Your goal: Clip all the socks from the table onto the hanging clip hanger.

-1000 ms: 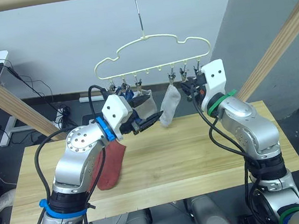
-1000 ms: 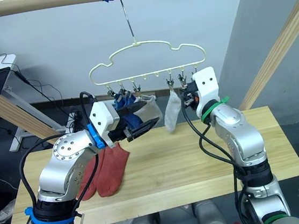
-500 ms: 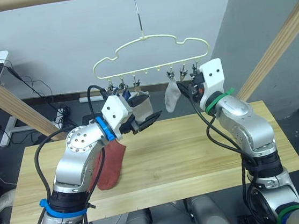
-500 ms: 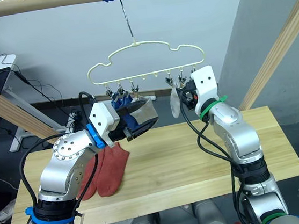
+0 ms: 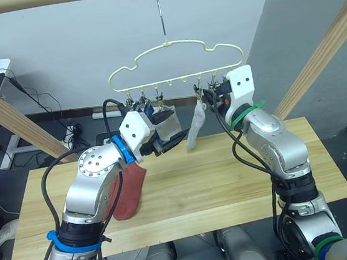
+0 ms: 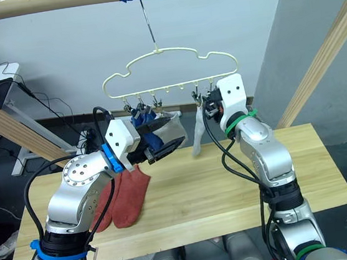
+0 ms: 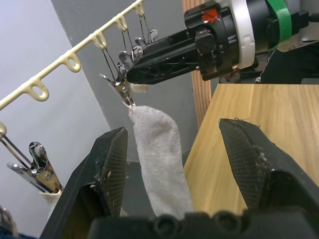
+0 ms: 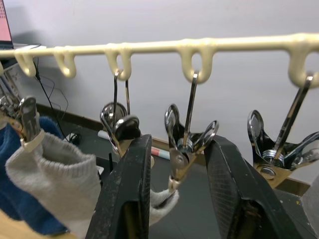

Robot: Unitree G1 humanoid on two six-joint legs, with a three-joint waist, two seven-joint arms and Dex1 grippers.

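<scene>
Grey sock on the hanger, my grippers at the clips.

My right gripper (image 8: 175,164) straddles a metal clip (image 8: 185,144) on the clip hanger (image 5: 175,64), jaws apart; the clip pinches a light grey sock (image 5: 195,125). My left gripper (image 7: 182,164) is spread wide, empty. Rust-red socks (image 6: 123,198) lie on the table (image 5: 229,180).

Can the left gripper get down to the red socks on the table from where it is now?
Probably yes. The left gripper is open and holds nothing, and the red socks lie flat on the table just below and behind it. Its own forearm hangs over them, so it would have to pull back first.
</scene>
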